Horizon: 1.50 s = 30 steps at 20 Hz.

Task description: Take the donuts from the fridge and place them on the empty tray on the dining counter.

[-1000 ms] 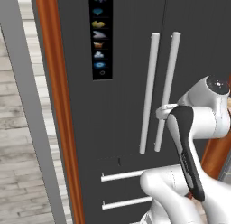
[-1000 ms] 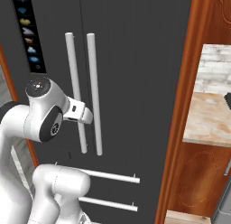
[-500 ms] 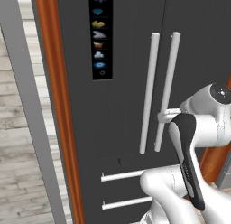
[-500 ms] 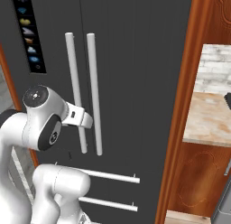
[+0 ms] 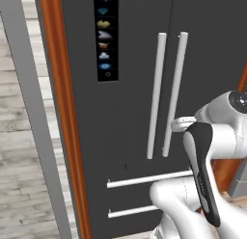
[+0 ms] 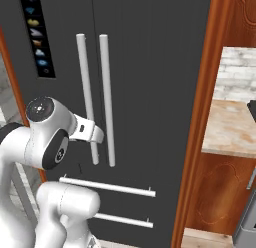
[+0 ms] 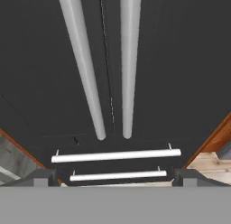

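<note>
Dark fridge [image 5: 130,112] doors, both closed, fill the space ahead of my tool [image 7: 115,175], framed by rust-brown wood. Over the last second my hand has sunk lower along the two long white handles [image 6: 95,99] and now hangs near their bottom ends, fingers spread wide and holding nothing. So the door pull hasn't begun, I'd guess; the donuts presumably sit inside, unseen.

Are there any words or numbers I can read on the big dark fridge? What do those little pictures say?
No words or numbers can be read.
The fridge carries a strip of small coloured icons: pictures only, too small to make out, with no letters.
</note>
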Motion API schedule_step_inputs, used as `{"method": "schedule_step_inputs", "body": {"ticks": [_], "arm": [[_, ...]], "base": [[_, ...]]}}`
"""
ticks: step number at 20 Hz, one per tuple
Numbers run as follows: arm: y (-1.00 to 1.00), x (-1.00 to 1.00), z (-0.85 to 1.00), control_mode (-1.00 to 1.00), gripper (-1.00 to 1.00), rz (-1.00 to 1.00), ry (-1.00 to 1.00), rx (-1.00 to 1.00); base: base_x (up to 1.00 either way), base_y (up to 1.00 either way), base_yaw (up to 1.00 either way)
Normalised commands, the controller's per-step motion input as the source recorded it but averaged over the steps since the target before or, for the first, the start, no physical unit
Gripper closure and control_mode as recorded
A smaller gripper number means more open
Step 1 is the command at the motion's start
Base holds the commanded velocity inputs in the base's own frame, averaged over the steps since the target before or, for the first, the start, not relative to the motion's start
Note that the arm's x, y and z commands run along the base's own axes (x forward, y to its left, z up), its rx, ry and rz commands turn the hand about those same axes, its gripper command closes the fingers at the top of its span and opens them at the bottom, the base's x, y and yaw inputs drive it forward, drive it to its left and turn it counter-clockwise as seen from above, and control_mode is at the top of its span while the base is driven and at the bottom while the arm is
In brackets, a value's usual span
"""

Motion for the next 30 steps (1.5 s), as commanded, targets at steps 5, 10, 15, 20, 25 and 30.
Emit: {"method": "schedule_step_inputs", "body": {"ticks": [5, 10, 15, 20, 25, 30], "arm": [[0.0, 0.0, 0.0, 1.0, -1.0, 0.0, 0.0, 0.0], [0.0, 0.0, 0.0, 1.0, -1.0, 0.0, 0.0, 0.0], [0.0, 0.0, 0.0, 1.0, -1.0, 0.0, 0.0, 0.0], [0.0, 0.0, 0.0, 1.0, -1.0, 0.0, 0.0, 0.0], [0.0, 0.0, 0.0, 1.0, -1.0, 0.0, 0.0, 0.0], [-0.07, 0.0, -0.01, -1.0, -1.0, 0.0, -0.02, 0.0]], "base": [[-0.6, -0.15, 0.0], [-0.53, -0.08, 0.0], [-0.06, -0.04, 0.0], [0.55, 0.0, 0.0], [0.49, 0.0, 0.0], [0.0, 0.0, 0.0]]}}
